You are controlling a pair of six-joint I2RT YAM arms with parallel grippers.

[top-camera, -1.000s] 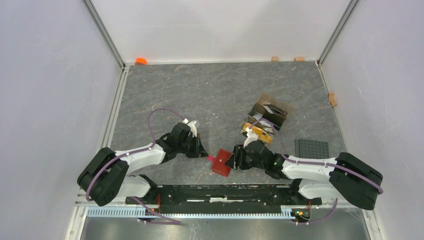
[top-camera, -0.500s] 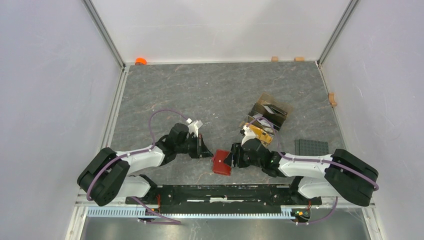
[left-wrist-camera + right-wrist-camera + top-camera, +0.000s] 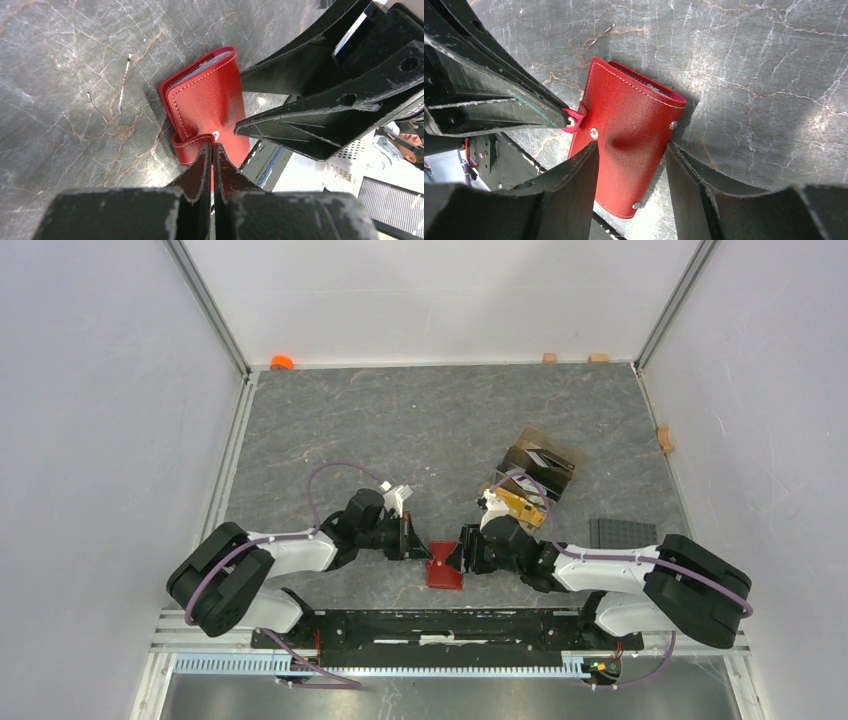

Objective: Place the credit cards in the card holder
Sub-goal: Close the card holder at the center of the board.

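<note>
The red card holder [image 3: 443, 570] sits between my two grippers near the table's front edge. My left gripper [image 3: 418, 545] is shut on the holder's snap strap [image 3: 192, 145], with the fingers [image 3: 200, 170] almost touching. My right gripper [image 3: 462, 552] straddles the holder's right edge, one finger over its face. A pale card edge [image 3: 212, 61] shows in the holder's open end. An orange card [image 3: 520, 506] lies just behind my right wrist. I cannot make out a light blue or dark card elsewhere.
A brown cardboard box [image 3: 540, 465] with dark and pale items stands behind the orange card. A dark ribbed plate [image 3: 623, 536] lies at the right. Small tan blocks [image 3: 664, 437] and an orange object [image 3: 281, 362] sit along the far edges.
My left gripper has moved right, closer to the holder, and the right gripper has moved slightly left. The holder now looks narrower and more upright between them.
</note>
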